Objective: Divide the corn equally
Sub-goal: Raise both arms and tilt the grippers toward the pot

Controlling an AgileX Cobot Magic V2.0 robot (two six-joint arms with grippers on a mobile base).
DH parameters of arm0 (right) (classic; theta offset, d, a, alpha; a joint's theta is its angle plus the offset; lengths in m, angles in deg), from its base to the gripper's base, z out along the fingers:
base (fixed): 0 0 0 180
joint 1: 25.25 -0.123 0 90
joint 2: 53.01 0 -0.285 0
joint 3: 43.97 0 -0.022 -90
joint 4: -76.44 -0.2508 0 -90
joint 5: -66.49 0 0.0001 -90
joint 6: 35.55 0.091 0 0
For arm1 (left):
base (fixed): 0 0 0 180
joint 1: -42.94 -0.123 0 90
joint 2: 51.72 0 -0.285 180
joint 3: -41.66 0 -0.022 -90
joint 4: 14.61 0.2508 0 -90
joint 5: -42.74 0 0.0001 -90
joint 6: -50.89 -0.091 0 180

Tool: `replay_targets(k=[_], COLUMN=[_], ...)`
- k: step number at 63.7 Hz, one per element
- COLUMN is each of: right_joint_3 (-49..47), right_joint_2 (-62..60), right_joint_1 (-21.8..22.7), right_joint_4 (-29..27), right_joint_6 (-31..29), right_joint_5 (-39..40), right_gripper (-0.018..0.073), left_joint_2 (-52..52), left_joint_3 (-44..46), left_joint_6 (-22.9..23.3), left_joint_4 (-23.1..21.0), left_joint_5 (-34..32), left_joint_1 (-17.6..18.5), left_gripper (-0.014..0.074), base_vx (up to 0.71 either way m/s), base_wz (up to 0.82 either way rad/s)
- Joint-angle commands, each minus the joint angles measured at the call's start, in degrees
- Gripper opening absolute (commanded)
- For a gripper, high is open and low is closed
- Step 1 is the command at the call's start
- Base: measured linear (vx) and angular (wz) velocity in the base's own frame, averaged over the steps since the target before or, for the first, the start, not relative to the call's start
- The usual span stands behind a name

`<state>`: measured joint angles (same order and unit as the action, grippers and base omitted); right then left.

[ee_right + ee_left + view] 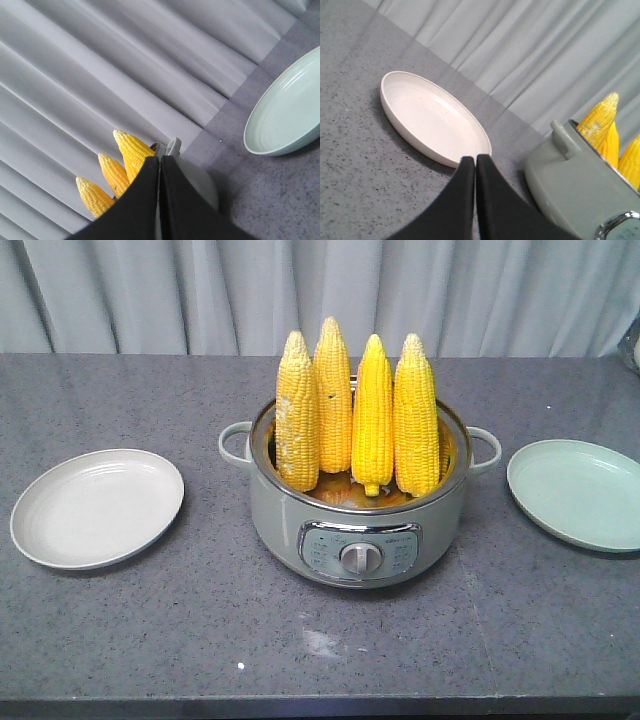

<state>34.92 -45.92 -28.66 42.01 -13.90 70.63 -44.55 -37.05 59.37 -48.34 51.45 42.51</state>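
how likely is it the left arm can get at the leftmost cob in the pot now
Probably yes. The leftmost cob stands upright in the pot, its top well above the rim with nothing over it. The left pincer is shut and would need to open first.

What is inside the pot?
Four corn cobs stand upright in the pot, tips up. What they rest on is mostly hidden by the cobs and the front wall.

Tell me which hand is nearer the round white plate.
Left. The left hand, shut, points at the round white plate, close to its near rim. The right hand, also shut, is by the grey-green cooker pot and pale green plate.
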Motion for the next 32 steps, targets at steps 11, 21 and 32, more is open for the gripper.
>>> replay_targets(k=[11, 21, 32], right_joint_3=[0.2, -3.9, -14.4], right_joint_2=[-0.2, -0.2, 0.8], right_joint_1=[0.3, 0.3, 0.3], right_joint_4=[-7.0, -5.3, 3.2], right_joint_6=[-0.1, -0.7, -6.2], right_joint_5=[5.9, 3.0, -6.4], right_gripper=[-0.0003, -0.0003, -0.0003], left_joint_2=[-1.0, -1.0, -1.0], left_joint_3=[-0.4, -0.3, -0.3], left_joint_6=[0.8, 1.7, 1.7], left_joint_4=[-10.1, -25.8, -37.9], left_joint_5=[-7.5, -9.1, -9.3], left_joint_1=[0.2, 0.2, 0.2], left_gripper=[-0.0006, -0.0006, -0.0006], base_vx=[0.0, 0.0, 0.0], base_wz=[0.0, 0.0, 0.0])
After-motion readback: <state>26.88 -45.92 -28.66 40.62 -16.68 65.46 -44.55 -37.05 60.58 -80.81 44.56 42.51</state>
